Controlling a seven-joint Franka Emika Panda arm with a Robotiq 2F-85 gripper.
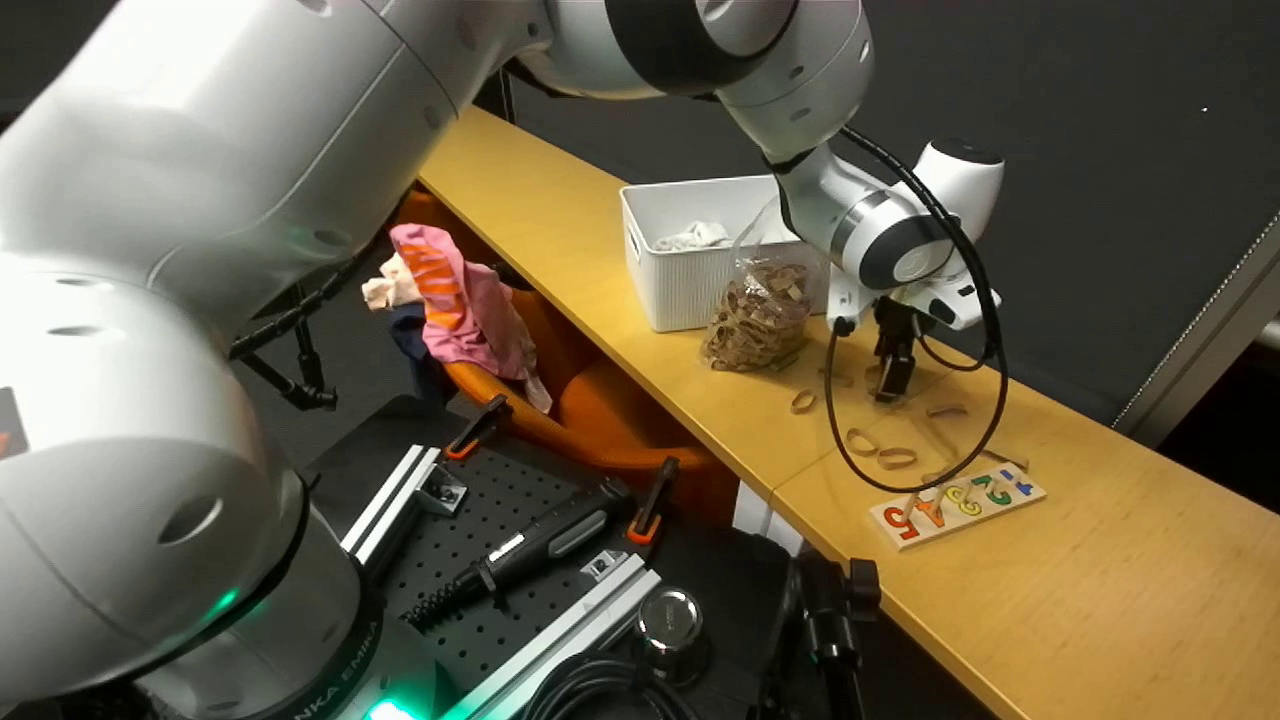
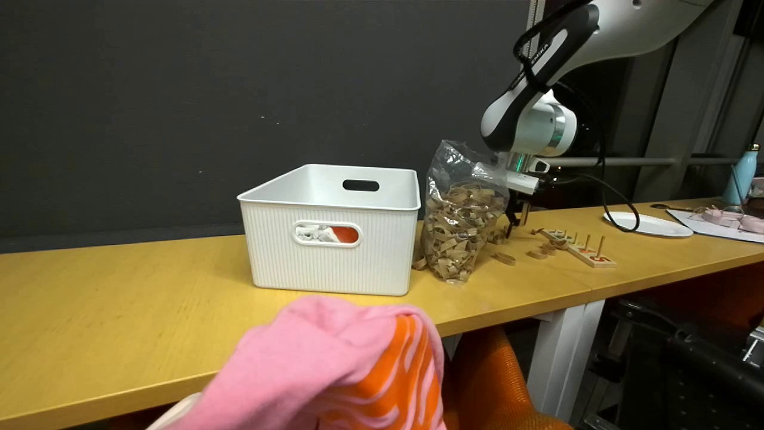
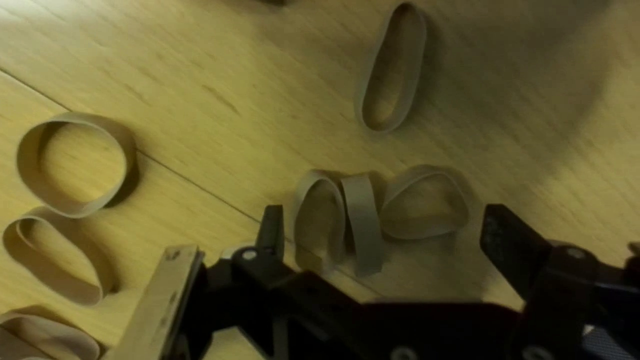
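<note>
The hand (image 3: 382, 222) is spread wide, low over the table (image 1: 1130, 560), closer to the edge by the dark wall (image 1: 1080, 200) than to the edge by the orange chair (image 1: 600, 415). In the wrist view, three tan rubber bands (image 3: 364, 225) lie on the table in the gap between its two fingers (image 3: 272, 227). Other loose bands (image 3: 29, 152) lie around. In both exterior views, a clear bag (image 1: 755, 325) of bands stands near the hand, with a white bin (image 1: 685, 290) just beside it. A wooden board (image 1: 962, 515) with bright numbers lies near the chair edge of the table.
</note>
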